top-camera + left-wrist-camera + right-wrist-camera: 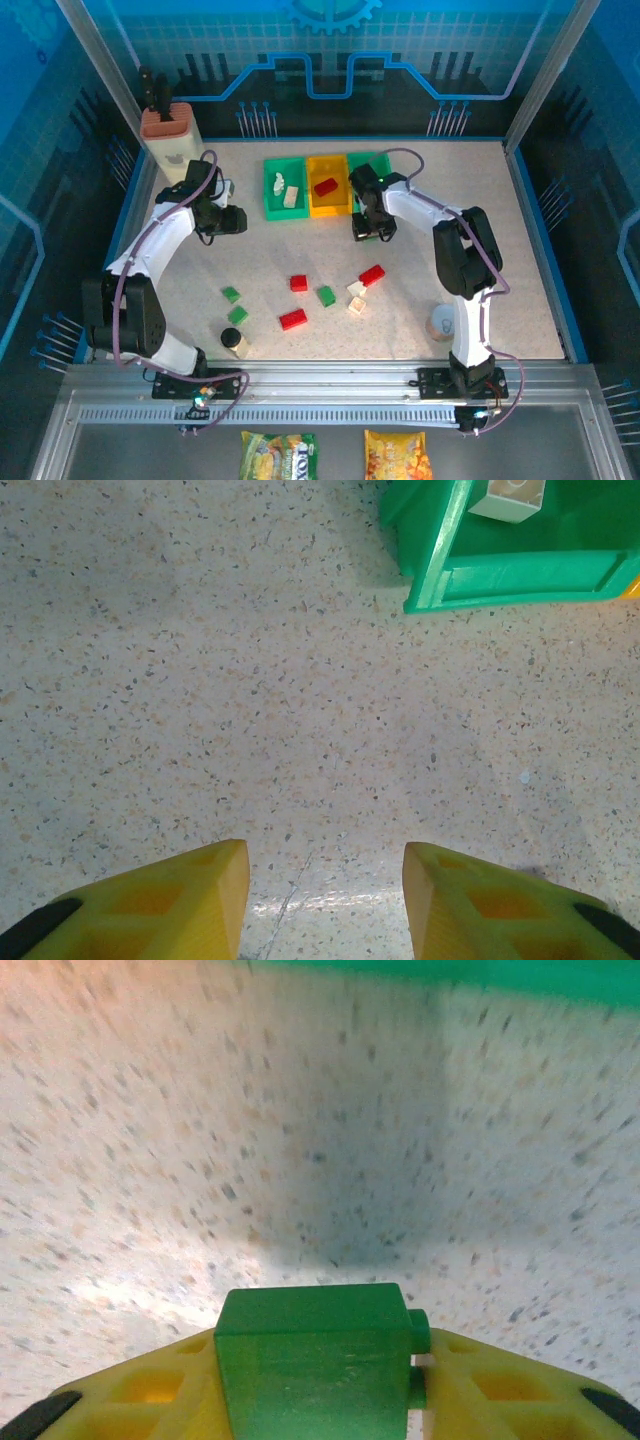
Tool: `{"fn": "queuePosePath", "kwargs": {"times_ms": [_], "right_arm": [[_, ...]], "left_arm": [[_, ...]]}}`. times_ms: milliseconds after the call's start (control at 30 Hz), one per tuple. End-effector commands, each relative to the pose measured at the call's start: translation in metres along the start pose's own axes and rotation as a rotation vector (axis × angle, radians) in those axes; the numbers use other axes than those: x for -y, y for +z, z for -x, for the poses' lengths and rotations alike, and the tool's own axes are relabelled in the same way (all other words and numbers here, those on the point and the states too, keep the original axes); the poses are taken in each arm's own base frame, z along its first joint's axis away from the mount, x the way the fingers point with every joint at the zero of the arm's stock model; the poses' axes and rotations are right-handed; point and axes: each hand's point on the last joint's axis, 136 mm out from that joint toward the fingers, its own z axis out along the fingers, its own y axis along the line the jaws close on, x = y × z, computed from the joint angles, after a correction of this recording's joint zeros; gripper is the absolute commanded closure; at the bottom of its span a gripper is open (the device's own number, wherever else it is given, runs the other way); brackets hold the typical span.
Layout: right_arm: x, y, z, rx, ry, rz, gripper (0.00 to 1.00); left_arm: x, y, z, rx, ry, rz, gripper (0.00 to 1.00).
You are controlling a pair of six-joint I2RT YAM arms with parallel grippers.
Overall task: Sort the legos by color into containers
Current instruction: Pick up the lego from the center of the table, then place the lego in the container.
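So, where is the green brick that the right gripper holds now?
The green brick is clamped in the right gripper, on the robot's right side; seen from above, the gripper is just in front of the right green bin.

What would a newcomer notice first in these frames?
A green lego sits clamped between the right fingers, just in front of the right green bin. That bin, the yellow-orange bin and the left green bin line the far side, with red, green and cream loose legos scattered mid-table. The left fingers stand apart, empty, over the table.
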Motion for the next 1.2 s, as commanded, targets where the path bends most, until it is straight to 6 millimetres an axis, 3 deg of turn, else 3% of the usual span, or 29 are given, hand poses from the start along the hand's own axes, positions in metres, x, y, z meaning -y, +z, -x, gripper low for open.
{"fn": "queuePosePath", "kwargs": {"times_ms": [0, 333, 567, 733, 800, 1167], "right_arm": [[0.011, -0.021, 0.020, 0.041, 0.006, -0.012, 0.54], [0.031, -0.043, 0.077, 0.144, 0.060, -0.011, 0.54], [0.040, -0.044, 0.116, 0.202, 0.092, 0.002, 0.55], [0.043, -0.039, 0.140, 0.246, 0.096, -0.010, 0.55], [0.044, -0.025, 0.147, 0.243, 0.097, -0.022, 0.55], [0.049, 0.008, 0.177, 0.299, 0.128, -0.024, 0.55]], "left_arm": [[0.002, -0.007, -0.001, 0.012, 0.013, -0.027, 0.54], [0.002, -0.007, 0.000, 0.015, 0.011, -0.033, 0.54], [0.003, -0.006, 0.000, 0.015, 0.009, -0.037, 0.54], [0.002, -0.005, -0.002, 0.009, 0.008, -0.035, 0.54], [0.002, -0.005, -0.001, 0.010, 0.008, -0.035, 0.54], [0.004, -0.004, -0.002, 0.008, 0.008, -0.045, 0.54]]}}
